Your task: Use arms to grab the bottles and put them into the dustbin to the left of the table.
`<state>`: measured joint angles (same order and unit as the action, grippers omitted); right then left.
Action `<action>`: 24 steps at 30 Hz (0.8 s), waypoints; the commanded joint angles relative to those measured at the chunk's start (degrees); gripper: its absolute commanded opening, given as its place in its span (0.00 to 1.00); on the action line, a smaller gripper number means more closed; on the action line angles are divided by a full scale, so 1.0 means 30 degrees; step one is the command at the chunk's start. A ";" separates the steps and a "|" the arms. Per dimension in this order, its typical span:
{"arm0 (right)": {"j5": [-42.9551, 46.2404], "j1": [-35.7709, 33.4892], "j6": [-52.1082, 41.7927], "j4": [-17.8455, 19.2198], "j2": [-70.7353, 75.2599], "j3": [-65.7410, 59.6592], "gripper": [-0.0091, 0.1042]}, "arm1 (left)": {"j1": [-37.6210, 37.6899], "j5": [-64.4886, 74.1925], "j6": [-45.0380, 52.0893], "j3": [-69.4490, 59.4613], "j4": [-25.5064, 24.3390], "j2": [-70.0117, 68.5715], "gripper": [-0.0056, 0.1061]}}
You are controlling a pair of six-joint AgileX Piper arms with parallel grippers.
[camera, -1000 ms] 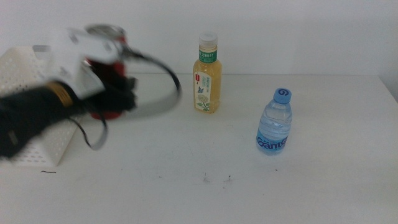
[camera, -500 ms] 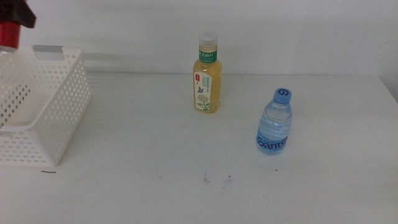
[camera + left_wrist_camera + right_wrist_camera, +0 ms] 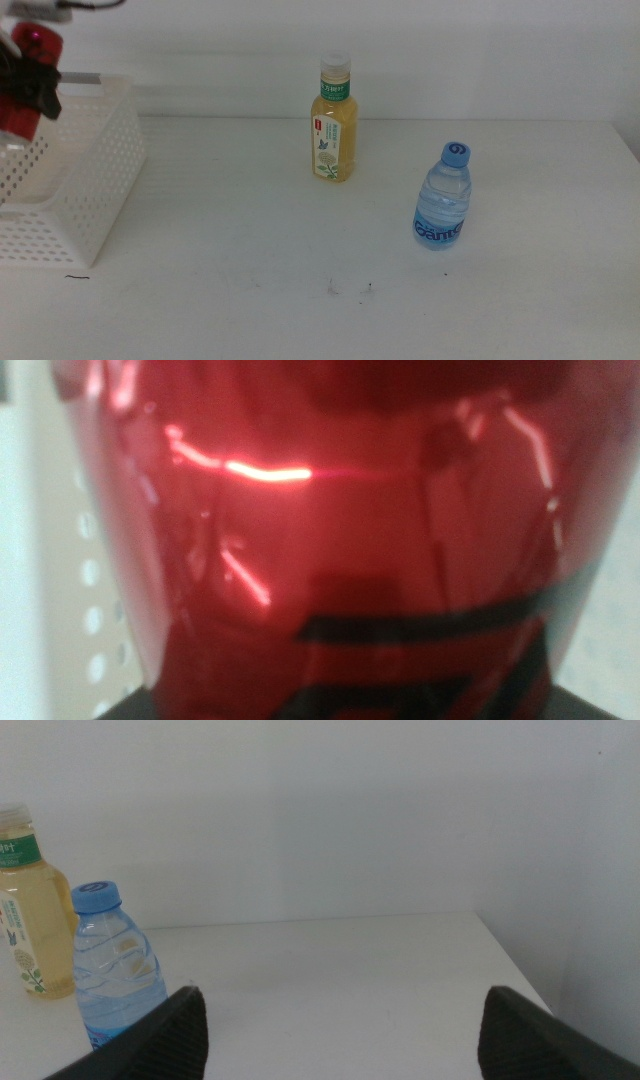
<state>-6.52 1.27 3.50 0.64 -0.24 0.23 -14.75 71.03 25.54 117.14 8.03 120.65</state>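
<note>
One red soda can (image 3: 22, 85) sits pinched in your left gripper (image 3: 30, 80), held above the white perforated dustbin (image 3: 85, 190) at the table's (image 3: 300, 300) left edge; the left wrist view is filled by the can. Yellow tea bottle (image 3: 333, 120) stands upright near the far edge, water bottle (image 3: 442, 197) right of it, apart. Your right gripper (image 3: 340, 1020) waits, jaws spread wide, holding nothing.
</note>
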 commanded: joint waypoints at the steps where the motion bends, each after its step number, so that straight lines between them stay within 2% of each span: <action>1: 0.0124 0.0153 -0.0099 0.0182 0.0079 -0.0077 0.90 | -0.0038 -0.0356 0.0005 0.0338 -0.0207 0.0316 0.24; 13: 0.0124 0.0153 -0.0099 0.0182 0.0079 -0.0077 0.90 | -0.0038 -0.0356 0.0005 0.0338 -0.0799 0.2124 0.24; 18: 0.0124 0.0153 -0.0099 0.0182 0.0079 -0.0077 0.90 | -0.0038 -0.0356 0.0005 0.0338 -0.0685 0.2337 0.31; 20: 0.0124 0.0153 -0.0099 0.0182 0.0079 -0.0077 0.90 | -0.0038 -0.0356 0.0005 0.0338 -0.0685 0.2351 0.38; 22: 0.0124 0.0153 -0.0099 0.0182 0.0079 -0.0077 0.90 | -0.0038 -0.0356 -0.0800 0.0348 -0.1136 0.2351 0.71; 24: 0.0124 0.0153 -0.0099 0.0182 0.0079 -0.0077 0.90 | -0.0002 -0.0356 -0.1392 0.0388 -0.1651 0.2269 0.84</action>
<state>-6.52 1.27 3.50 0.64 -0.24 0.23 -14.75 70.38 23.12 117.65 4.08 128.52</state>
